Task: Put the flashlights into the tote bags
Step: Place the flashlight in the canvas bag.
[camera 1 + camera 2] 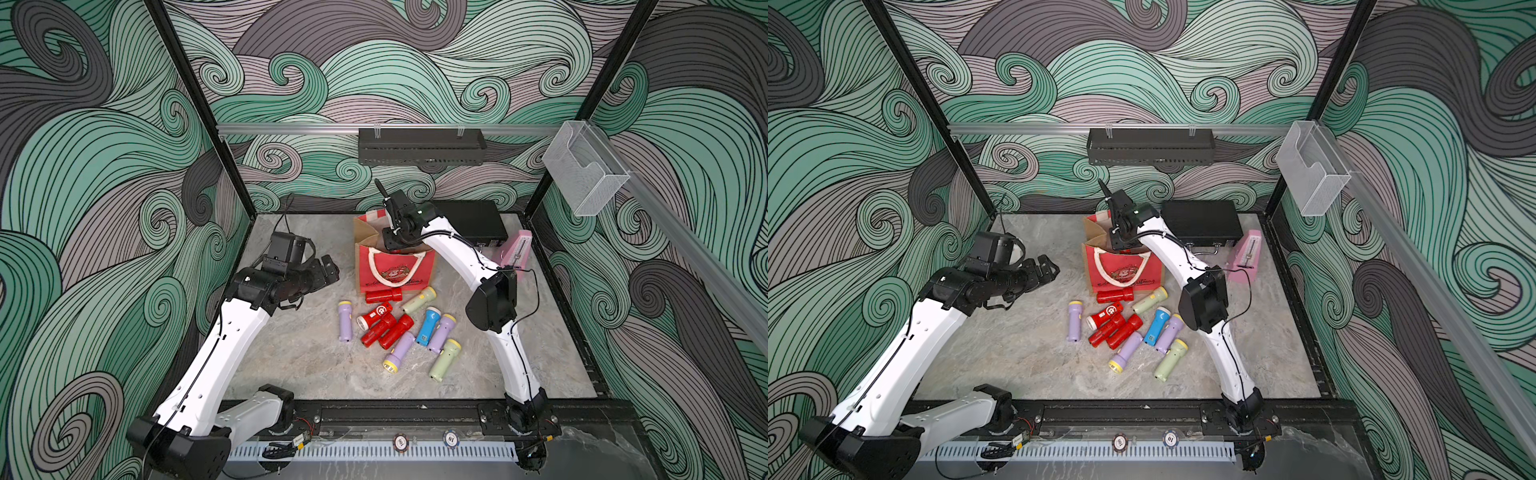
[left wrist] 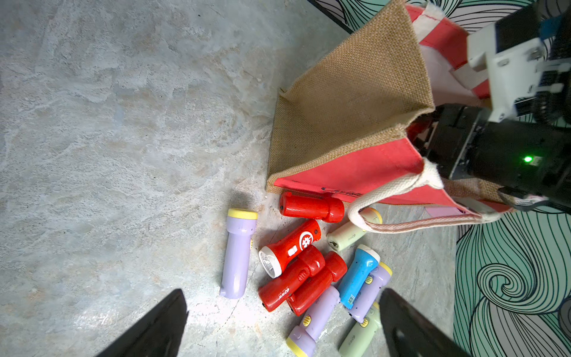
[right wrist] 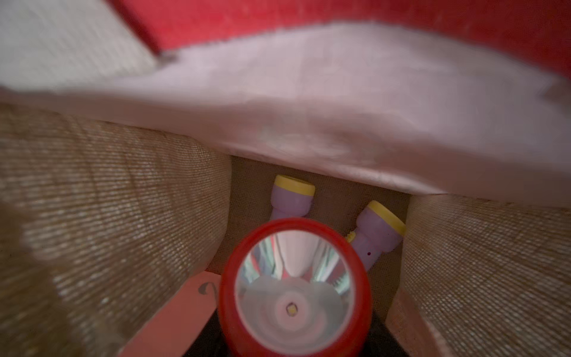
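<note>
- Front of the table (image 1: 291,365): ten loose flashlights lie flat on their sides in one cluster. It sits in front of the tote bag and between the two arms.
- Nearest the front edge are a pale green flashlight (image 1: 444,359) and a lilac flashlight (image 1: 399,351). The lilac one's yellow-rimmed head points frontward.
- At the cluster's left edge an outlying lilac flashlight (image 1: 345,320) lies apart from the rest. Its long axis runs front to back, with the head toward the back.
- Left gripper (image 1: 326,270): the jaws are spread wide and hold nothing, and it hovers over bare table left of the bag. The cluster lies to its right and nearer the front. This arm is the nearer one to the outlying lilac flashlight.
- Tote bag (image 1: 374,274): it stands upright with the mouth open. A crosswise red flashlight (image 1: 383,296) lies at the foot of its red front; whether the two touch cannot be told.
- Right gripper (image 3: 295,343): it reaches down into the bag mouth, partly closed on the held red flashlight (image 3: 295,290). Its fingertips are hidden in both top views.
- The held red flashlight's long axis runs along the gripper's reach, down into the bag. The lens faces back up at the wrist and the tail points down.
- Bag floor: two bagged lilac flashlights (image 3: 293,197) lie below the held one, clear of it, with their heads toward the pale-lined wall.
- Judgement: the held flashlight hangs over the floor within the walls, so the coming move appears to need only a release.
- At the back stand a black hard case (image 1: 473,224) and a pink metronome (image 1: 517,249). Neither is involved.
</note>
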Controlling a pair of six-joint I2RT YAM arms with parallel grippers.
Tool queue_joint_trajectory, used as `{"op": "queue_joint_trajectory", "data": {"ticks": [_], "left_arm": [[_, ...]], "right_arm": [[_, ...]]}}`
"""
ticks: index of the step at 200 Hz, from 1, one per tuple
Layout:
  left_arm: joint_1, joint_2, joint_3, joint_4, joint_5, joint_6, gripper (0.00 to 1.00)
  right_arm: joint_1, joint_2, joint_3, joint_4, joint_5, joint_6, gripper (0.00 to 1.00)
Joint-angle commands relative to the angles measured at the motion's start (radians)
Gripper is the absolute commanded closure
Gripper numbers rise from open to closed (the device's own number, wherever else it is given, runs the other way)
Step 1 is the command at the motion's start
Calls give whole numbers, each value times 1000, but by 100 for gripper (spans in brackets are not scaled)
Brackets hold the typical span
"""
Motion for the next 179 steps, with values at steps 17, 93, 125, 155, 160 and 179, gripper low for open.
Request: {"op": "queue_joint_trajectory", "data": {"ticks": [17, 93, 125, 155, 160, 179], "left_arm": [[2, -25, -4, -5, -23, 14, 1], [-1, -37, -17, -3, -28, 22, 1], [0, -45, -31, -4, -43, 20, 1], [0, -67, -67, -10, -53, 20, 1], [0, -71, -73, -12, -53, 20, 1], [0, -81, -91, -19, -50, 22, 1]], "right_arm": [[3, 26, -29, 14, -39, 52, 100], [-4, 51, -74, 21, -43, 74, 100], [-20, 63, -104, 22, -69, 110, 100], [-19, 68, -123, 22, -66, 108, 98], [-19, 67, -126, 22, -65, 108, 98], [-17, 65, -136, 25, -64, 117, 94]]}}
